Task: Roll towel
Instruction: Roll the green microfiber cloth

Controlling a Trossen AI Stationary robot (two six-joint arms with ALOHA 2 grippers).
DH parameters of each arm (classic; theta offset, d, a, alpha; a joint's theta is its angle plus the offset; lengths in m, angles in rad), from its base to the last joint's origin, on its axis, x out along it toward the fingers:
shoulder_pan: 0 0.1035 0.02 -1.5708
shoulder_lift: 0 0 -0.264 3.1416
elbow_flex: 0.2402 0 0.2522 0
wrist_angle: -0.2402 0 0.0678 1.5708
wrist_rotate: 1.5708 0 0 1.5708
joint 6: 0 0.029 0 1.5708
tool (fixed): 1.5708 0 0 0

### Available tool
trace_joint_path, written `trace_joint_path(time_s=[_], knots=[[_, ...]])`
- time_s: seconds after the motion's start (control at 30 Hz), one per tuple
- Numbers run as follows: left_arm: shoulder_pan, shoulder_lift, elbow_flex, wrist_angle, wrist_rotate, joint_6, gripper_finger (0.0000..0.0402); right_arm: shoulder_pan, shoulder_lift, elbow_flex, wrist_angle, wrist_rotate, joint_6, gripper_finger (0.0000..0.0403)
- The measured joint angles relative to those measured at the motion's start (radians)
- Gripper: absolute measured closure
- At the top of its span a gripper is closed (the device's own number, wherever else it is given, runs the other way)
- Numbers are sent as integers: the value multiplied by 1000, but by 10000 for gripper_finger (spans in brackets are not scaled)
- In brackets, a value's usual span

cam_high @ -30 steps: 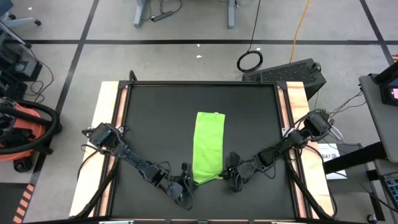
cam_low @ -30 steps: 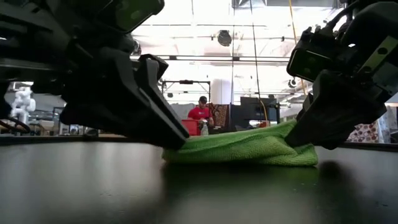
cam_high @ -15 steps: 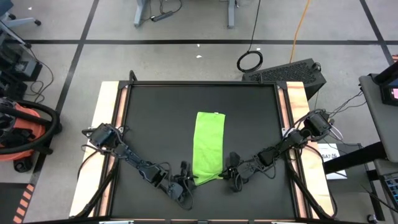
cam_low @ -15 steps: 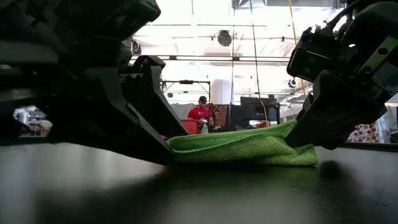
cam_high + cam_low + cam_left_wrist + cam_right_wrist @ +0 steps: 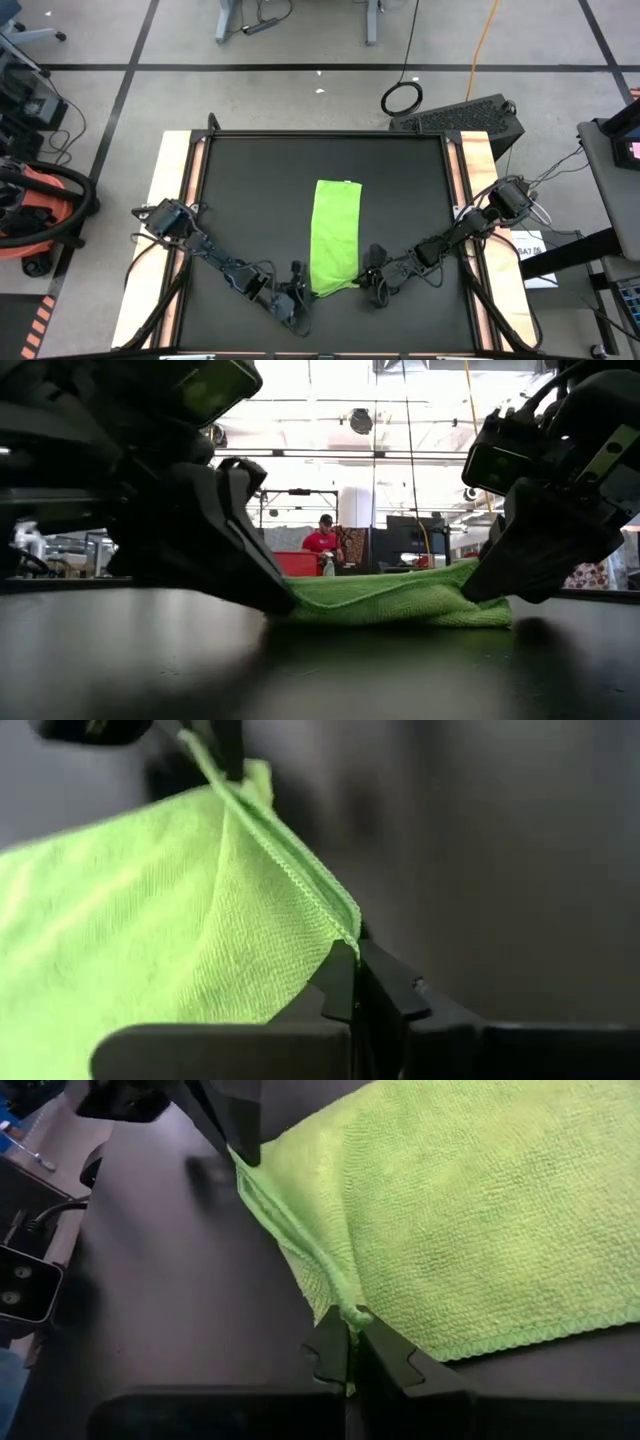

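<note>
The lime-green towel point(image 5: 336, 235) lies flat on the black tabletop as a narrow strip running from far to near. It also shows in the low view point(image 5: 400, 598). My left gripper point(image 5: 299, 291) is at the towel's near left corner, low over the table and shut on it. My right gripper point(image 5: 366, 277) is at the near right corner, also shut on the towel. Both arms reach in from the table's sides. My left gripper pinches the towel's near left corner point(image 5: 342, 925) at its hemmed edge between its two fingers. The fingers come in low from the table's left and near side. The corner stands up a little from the fingers, and the rest of the towel lies on the table. My right gripper pinches the towel's near right corner point(image 5: 352, 1312) at the hem between its two fingers. The fingers slant down from the table's right. That corner point(image 5: 462, 568) is raised a little off the table, and the rest of the towel lies flat.
Bare black tabletop point(image 5: 250, 200) lies on all sides of the towel, with wooden strips point(image 5: 175, 200) along the left and right edges. A person in red point(image 5: 322, 543) stands far off in the room behind.
My left gripper has shifted a little toward the towel at its near left corner and now covers more of that corner in the low view. My right gripper and the rest of the towel have kept still.
</note>
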Motion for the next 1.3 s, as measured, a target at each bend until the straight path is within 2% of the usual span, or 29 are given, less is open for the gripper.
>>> trace_joint_path(time_s=[0.1, 0.23, 0.5, 0.77, 0.97, 1.03, 1.3], knots=[[16, 0, 0, 1, 7, -113, 394, 6, 0, 0, -6, -5, 2, 403], [44, -1, 0, 4, 70, -255, 397, 15, 0, 0, -8, -65, 3, 403], [103, -2, 0, 32, 315, -428, 398, 49, 0, 0, 21, -151, 10, 403], [172, -3, 0, 126, 563, -599, 399, 62, 0, 0, 33, -247, 25, 403], [224, -3, 0, 132, 694, -707, 399, 62, 0, 0, 28, -263, 21, 403], [233, -4, 0, 108, 726, -710, 400, 62, 0, 0, 21, -272, 19, 403], [245, -8, 4, 10, 737, -733, 400, 67, 0, 2, 1, -267, 37, 403]])
